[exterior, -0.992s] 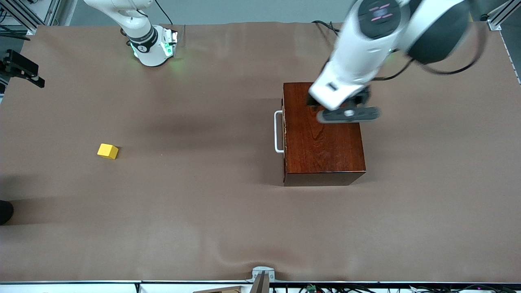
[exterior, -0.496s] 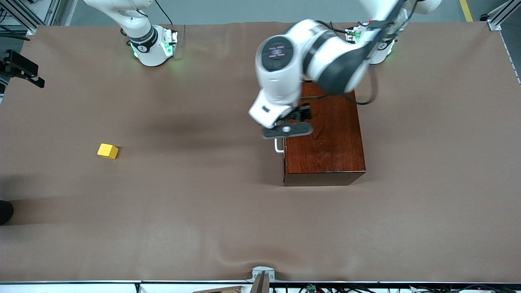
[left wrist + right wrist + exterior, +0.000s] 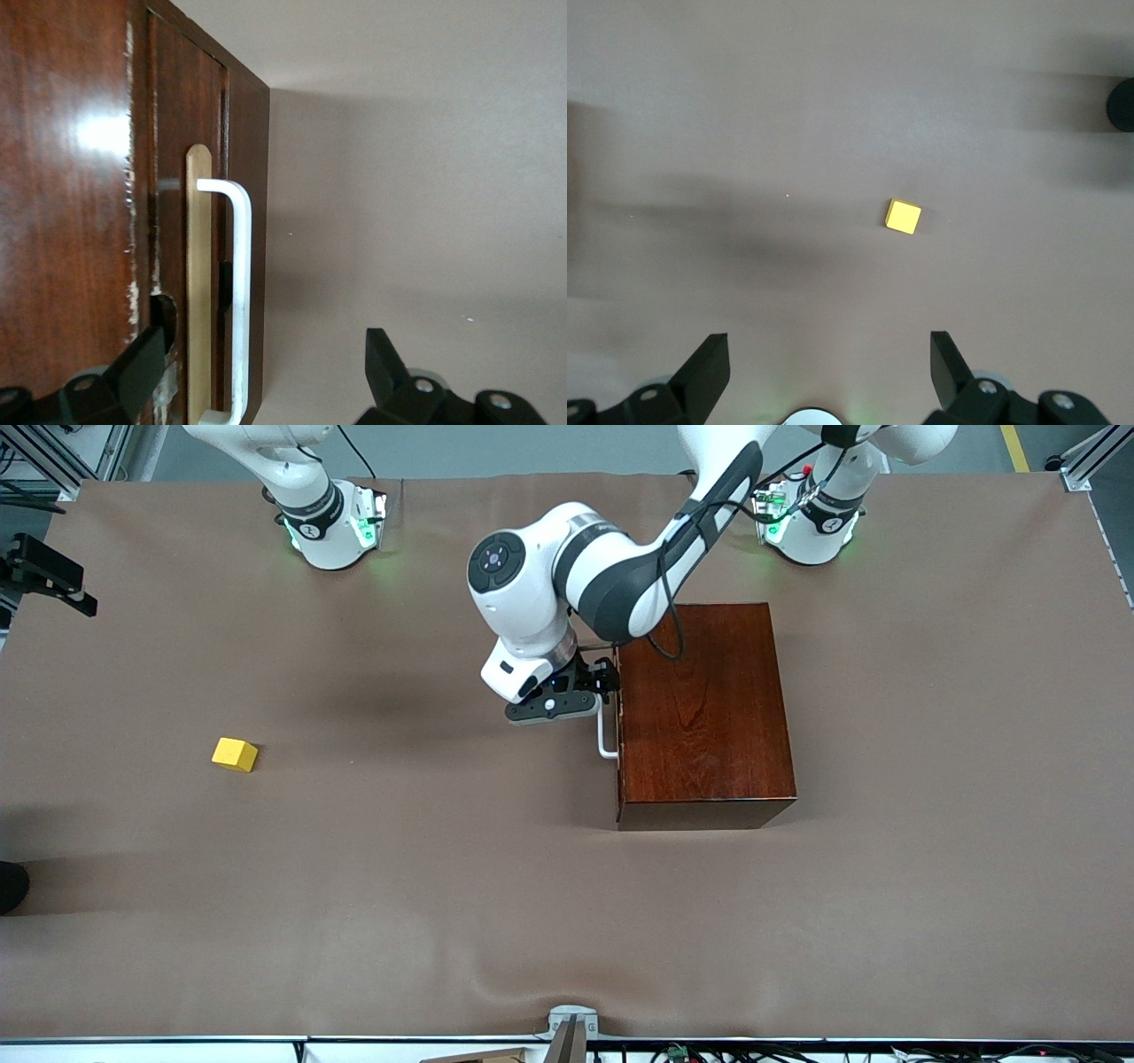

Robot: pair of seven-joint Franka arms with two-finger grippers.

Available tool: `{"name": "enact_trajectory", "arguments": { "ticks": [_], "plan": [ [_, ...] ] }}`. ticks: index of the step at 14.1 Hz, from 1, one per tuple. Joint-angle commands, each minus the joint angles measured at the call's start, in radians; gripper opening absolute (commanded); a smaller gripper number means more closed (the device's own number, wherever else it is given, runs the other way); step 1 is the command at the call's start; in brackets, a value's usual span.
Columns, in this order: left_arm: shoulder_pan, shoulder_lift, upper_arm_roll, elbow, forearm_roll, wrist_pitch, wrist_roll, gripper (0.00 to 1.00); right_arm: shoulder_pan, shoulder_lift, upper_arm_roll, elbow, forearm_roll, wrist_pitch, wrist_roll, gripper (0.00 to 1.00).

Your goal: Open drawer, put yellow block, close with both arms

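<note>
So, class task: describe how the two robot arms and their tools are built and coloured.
Both arms are glossy white with black joint bands. The left arm carries a dark round cap on its wrist and a black cable along its side. Each stands on a round white base lit green. The left tool and right tool are black, with two blunt fingers.

A robotics lab, no doubt about it: two white arms rise from round bases [image 3: 337, 536] glowing green, bolted along one edge of a table [image 3: 443, 886] draped in plain brown cloth. Aluminium frame struts [image 3: 1094, 460] stand at the corners, loose cables [image 3: 709, 1054] trail along the edge nearest the front camera, and grey floor with a yellow safety line [image 3: 1014, 447] shows past the bases.
</note>
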Motion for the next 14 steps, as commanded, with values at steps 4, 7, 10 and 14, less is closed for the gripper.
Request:
{"name": "enact_trajectory", "arguments": {
  "ticks": [4, 7, 10, 14],
  "plan": [
    [-0.016, 0.091, 0.011, 0.044, 0.023, 0.003, 0.006, 1.0, -0.013, 0.009, 0.01, 0.02, 0.0, -0.006, -0.008, 1.0],
    [-0.02, 0.115, 0.011, 0.044, 0.025, 0.022, 0.004, 1.0, -0.014, 0.009, 0.01, 0.02, 0.0, -0.006, -0.008, 1.0],
    [-0.03, 0.134, 0.011, 0.044, 0.026, 0.028, 0.006, 1.0, -0.013, 0.009, 0.01, 0.02, 0.0, -0.006, -0.008, 1.0],
    [-0.031, 0.135, 0.008, 0.046, 0.023, 0.06, 0.003, 1.0, -0.017, 0.009, 0.01, 0.019, 0.0, -0.006, -0.008, 1.0]
  ]
}}
